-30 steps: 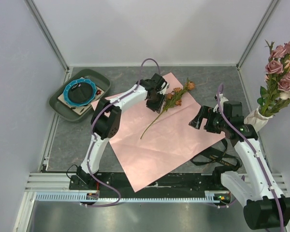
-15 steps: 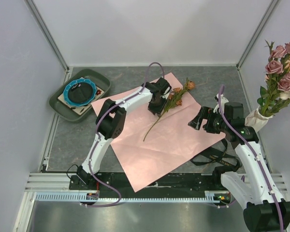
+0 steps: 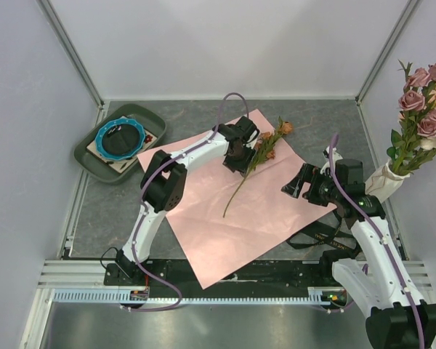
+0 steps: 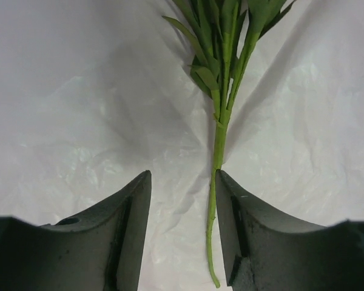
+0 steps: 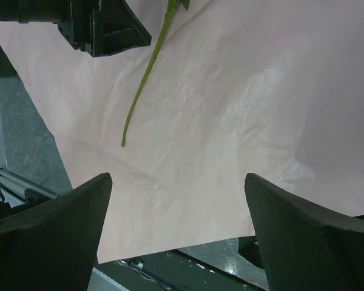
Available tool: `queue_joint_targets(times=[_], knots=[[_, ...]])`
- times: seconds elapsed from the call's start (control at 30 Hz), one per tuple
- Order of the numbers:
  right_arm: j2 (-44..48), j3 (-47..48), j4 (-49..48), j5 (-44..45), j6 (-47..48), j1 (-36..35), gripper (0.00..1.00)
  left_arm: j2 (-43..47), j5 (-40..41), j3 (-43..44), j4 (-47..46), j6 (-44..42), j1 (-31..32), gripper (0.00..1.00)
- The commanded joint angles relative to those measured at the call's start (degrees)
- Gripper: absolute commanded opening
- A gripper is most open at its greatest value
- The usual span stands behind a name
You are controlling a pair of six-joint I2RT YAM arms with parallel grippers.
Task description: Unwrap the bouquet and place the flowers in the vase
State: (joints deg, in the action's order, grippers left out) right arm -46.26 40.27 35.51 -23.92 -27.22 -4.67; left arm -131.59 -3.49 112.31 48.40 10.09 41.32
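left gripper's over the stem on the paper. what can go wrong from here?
The stem sits off-centre in the open left gripper, beside one finger: closing may nudge it away or pinch the pink paper. The vase is already crowded with roses; inserting another could tip it.

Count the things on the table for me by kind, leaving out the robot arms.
Pink paper sheet: 1
Loose flower stem: 1
Vase with roses: 1
Black ribbon: 1
Green tray: 1
Total: 5
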Motion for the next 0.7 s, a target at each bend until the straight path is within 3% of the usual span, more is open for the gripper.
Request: queue_joint_targets(times=[0.0,0.17,0.3,0.57,0.67], knots=[[1.35,-0.02,-2.72,-0.34,-1.43,-0.25,0.98,0.99,-1.44,-0.87,-1.65,1.6,2.0,0.51],[1.0,-0.89,-1.76,5.02,-5.03,-0.17,0.98,-1.38,-0.04,-0.34,-1.65,1.16,3.85,0.49],[-1.37,-2.13,-2.11,4.06,-7.49,-0.17,0.98,-2.26,2.87,-0.86,-1.65,1.34,5.0,0.48],[0.64,-2.04,-1.93,9.15,-10.39,-0.17,0.98,-3.94,6.56,-1.04,-1.29,1.25,5.09,0.22],[1.17,-2.48,-2.46,11.44,-10.05,-0.17,0.98,-2.62,6.56,0.53,-0.33,1.69,5.08,0.03]])
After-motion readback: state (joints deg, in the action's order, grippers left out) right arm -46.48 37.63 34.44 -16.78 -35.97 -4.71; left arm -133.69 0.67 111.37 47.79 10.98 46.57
